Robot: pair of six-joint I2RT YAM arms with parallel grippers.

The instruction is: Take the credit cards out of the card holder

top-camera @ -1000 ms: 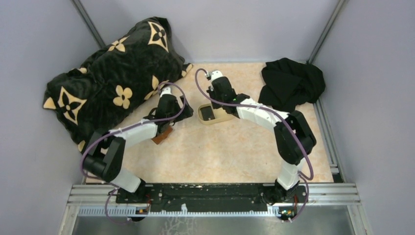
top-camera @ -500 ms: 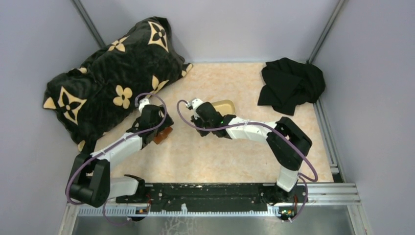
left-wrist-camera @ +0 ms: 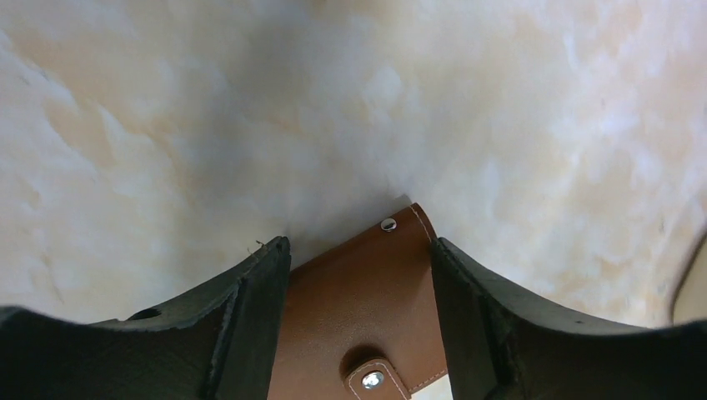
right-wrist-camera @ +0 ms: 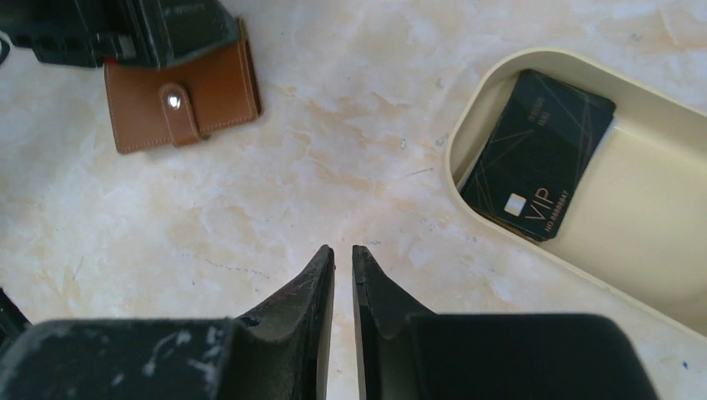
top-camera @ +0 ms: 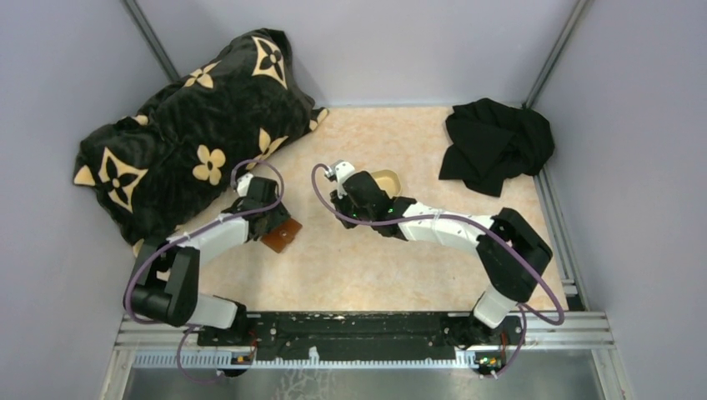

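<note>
Wallet, brown and strapped shut, is lying flat left of the table's middle. The left gripper's fingers are standing spread on either side of it, and whether they are squeezing it I cannot tell. One black card is resting in the tan tray nearer the middle, while the right gripper is hovering between tray and wallet, fingers barely parted, holding nothing.
</note>
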